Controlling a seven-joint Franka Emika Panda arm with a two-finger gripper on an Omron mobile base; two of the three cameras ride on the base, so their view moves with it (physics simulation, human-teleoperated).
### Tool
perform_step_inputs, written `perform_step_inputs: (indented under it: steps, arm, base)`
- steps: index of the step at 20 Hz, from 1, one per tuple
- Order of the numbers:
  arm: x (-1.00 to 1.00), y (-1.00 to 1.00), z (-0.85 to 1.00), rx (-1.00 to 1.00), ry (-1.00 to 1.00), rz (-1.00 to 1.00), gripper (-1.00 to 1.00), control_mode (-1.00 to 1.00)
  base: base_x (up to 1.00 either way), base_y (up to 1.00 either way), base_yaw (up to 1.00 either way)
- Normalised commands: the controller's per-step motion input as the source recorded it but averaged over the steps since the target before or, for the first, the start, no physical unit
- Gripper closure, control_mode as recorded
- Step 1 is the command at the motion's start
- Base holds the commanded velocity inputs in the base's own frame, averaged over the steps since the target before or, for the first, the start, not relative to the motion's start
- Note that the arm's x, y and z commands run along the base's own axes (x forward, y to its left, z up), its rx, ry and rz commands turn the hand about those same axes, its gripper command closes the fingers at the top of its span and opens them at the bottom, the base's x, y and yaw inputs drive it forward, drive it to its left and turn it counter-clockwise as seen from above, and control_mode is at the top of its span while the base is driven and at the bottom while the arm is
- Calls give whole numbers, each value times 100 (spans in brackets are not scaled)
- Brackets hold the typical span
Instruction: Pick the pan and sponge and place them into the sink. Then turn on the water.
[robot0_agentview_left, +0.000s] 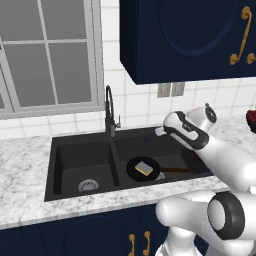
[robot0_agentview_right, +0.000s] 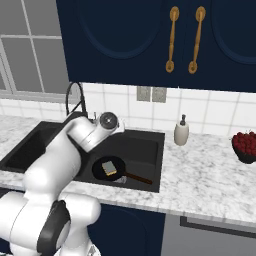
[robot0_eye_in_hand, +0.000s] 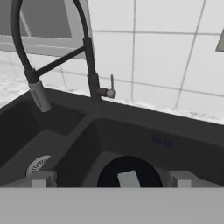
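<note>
Pan and sponge already in the sink; only the water is left.

The sink (robot0_agentview_left: 60, 172) holds the pan (robot0_agentview_left: 135, 172) in its right basin, the sponge (robot0_agentview_left: 145, 169) lying in the pan; the faucet (robot0_eye_in_hand: 92, 74) stands beyond the gripper (robot0_eye_in_hand: 111, 179), its lever untouched; the fingers are spread wide, holding nothing.

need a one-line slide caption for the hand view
Open gripper faces the faucet, with the pan and sponge already in the sink.
</note>
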Motion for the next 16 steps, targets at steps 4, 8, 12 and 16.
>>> perform_step_inputs:
  steps: [4,8,12,16]
  arm:
    - [18,45,-4,4,0,-14,-100,-100]
    - [14,31,0,7,0,-15,-100,-100]
    - [12,4,0,15,1,-4,-100,-100]
    - [14,0,0,20,4,0,-100,-100]
  base:
    - [0,0,0]
    - [0,0,0]
    - [0,0,0]
    - [0,0,0]
